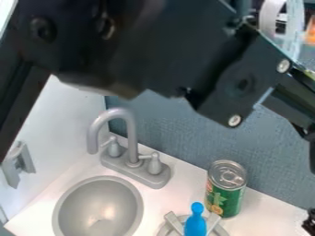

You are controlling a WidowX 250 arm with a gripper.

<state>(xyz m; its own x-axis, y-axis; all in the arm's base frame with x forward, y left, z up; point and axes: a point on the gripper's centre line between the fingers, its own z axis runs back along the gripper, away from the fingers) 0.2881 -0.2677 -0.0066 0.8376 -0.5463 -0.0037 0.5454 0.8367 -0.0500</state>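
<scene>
Blue-gray textured wall (178,131) is running behind a white toy-kitchen bench (178,177), and a pale panel (64,120) is rising at the left of the frame, carrying a gray bracket (21,161). Across the whole top, the thick black arm (141,41) is stretching from the upper left toward the right edge, where part of the tool (306,126) is showing; whether it is spread, pressed together or pinching anything, I cannot tell. Below and to the left of that part, right of center in the lower half, a green can (227,188) is standing upright near the wall, its silver lid and pull tab facing up and an orange patch showing on its label. Just left of the can, at the bottom edge, a bright blue object (195,224) with a rounded knob on top is overlapping a gray, barred round piece (175,223); whether it is resting on it, I cannot tell. Farther left, a round gray sink basin (98,207) is sitting in the bench at the lower left, and a gray faucet (131,133) with two handles is curving up just behind it. At the upper right, a whitish ring (269,17) is showing beyond the arm, near something orange (311,31).
</scene>
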